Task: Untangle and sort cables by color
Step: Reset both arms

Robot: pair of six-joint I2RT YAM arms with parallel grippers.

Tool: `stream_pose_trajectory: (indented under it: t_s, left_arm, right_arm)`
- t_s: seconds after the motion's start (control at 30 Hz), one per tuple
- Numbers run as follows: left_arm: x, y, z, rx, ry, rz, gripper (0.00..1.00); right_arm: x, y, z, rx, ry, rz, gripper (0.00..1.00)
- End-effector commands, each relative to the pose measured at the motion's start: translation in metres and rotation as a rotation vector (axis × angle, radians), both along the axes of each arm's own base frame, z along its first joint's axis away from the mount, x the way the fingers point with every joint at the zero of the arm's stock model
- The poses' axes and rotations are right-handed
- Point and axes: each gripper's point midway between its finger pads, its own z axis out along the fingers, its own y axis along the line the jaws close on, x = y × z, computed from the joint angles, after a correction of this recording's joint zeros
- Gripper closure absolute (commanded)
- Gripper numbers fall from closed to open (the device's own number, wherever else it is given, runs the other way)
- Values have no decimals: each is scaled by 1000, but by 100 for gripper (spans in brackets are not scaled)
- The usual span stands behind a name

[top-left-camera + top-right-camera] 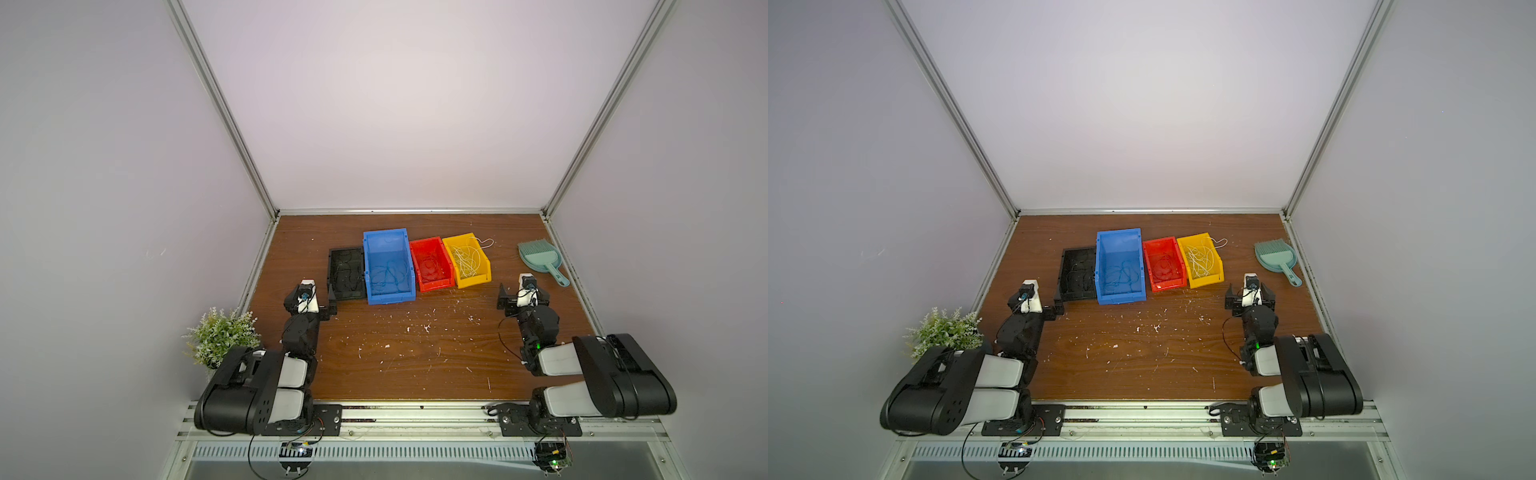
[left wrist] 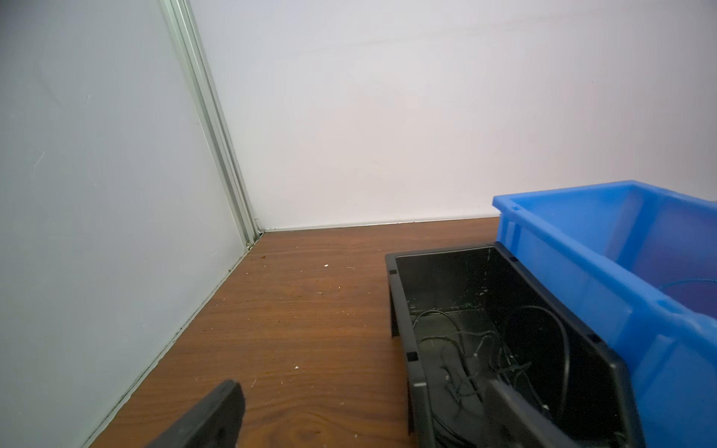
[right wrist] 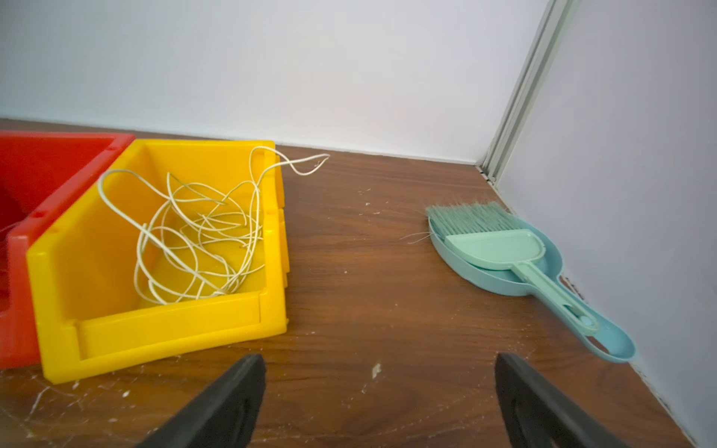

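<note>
Four bins stand in a row at the back of the table. The black bin point(image 1: 332, 270) holds black cables point(image 2: 485, 349), the blue bin point(image 1: 384, 233) blue cables point(image 1: 388, 278), the red bin point(image 1: 436, 284) red cables point(image 1: 430, 266). White cables point(image 3: 201, 232) lie in the yellow bin point(image 1: 473, 280), with one end point(image 3: 306, 165) hanging over its far rim. My left gripper point(image 1: 330, 305) is open and empty at the black bin's near corner, one finger point(image 2: 516, 411) over the bin. My right gripper point(image 1: 521, 297) is open and empty above bare wood, right of the yellow bin.
A teal dustpan with a brush point(image 1: 540, 259) lies at the back right by the wall. A small potted plant point(image 1: 220, 336) stands outside the table's left edge. White scraps point(image 1: 424, 328) dot the wooden table point(image 1: 395, 365). Walls enclose three sides.
</note>
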Motion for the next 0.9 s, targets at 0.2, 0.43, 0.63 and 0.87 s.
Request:
stream_pose_trajectory:
  t_s: [0.2,0.43,0.63,0.87]
  left_arm:
    - [36,-1,-7,-14,44,-51,1]
    - [36,5,-4,-34,19,-36,0]
    - [35,6,-5,-41,21,-29,0]
    - [35,6,-4,-39,19,-30,1]
  right_arm:
    - [23,8,18,23,-62,35,1]
    - [27,4,15,34,-27,16,1]
    - [28,5,14,37,-20,21,1]
    - [33,6,11,39,-3,33,1]
